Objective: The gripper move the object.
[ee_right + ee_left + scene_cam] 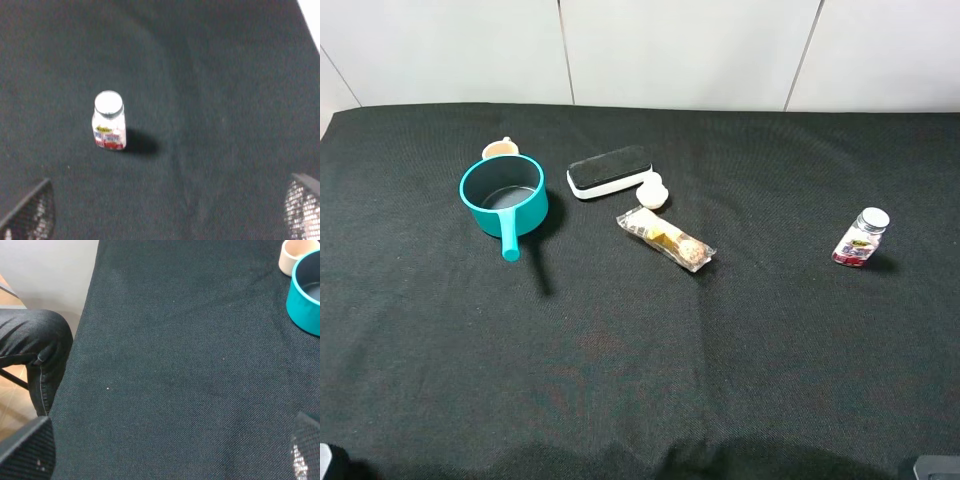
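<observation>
The object (666, 239), a clear packet of tan, brown and yellow snack pieces, lies slantwise on the black cloth near the middle of the table. It shows in neither wrist view. My left gripper (170, 455) is open over bare cloth at the table's left edge, with nothing between its fingers. My right gripper (167, 210) is open too, hovering over cloth short of the small bottle (109, 121). Both grippers are far from the packet, and only slivers of them show at the bottom corners of the high view.
A teal pot (503, 198) with a beige cup (500, 148) behind it stands left of the packet. A black-and-white eraser (610, 172) and a small white piece (651, 192) lie just behind the packet. The silver-capped bottle (861, 238) stands at the right. A person's leg (30, 350) is beside the table.
</observation>
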`<state>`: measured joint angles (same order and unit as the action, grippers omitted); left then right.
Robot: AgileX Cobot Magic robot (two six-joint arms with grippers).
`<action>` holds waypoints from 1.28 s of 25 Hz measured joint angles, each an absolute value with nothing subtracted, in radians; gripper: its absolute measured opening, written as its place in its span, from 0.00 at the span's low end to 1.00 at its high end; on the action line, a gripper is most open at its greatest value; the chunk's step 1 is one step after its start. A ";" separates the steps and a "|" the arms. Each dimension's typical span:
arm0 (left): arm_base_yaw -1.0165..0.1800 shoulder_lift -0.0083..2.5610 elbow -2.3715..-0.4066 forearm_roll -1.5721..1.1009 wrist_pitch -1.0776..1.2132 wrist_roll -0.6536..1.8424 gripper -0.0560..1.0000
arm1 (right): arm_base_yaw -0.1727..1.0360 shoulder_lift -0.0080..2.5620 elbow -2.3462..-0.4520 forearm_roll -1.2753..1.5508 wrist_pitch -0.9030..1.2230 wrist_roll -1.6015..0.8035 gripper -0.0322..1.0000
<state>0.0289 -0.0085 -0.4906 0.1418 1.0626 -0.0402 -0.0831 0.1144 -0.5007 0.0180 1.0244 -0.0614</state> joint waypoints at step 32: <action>0.029 -0.008 -0.491 0.142 1.063 -0.040 0.99 | -0.011 -0.005 -0.501 -0.019 1.024 -0.041 0.70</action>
<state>0.0289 -0.0085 -0.4906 0.1418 1.0626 -0.0402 -0.0115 -0.0046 -0.5007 -0.0191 1.0244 -0.0407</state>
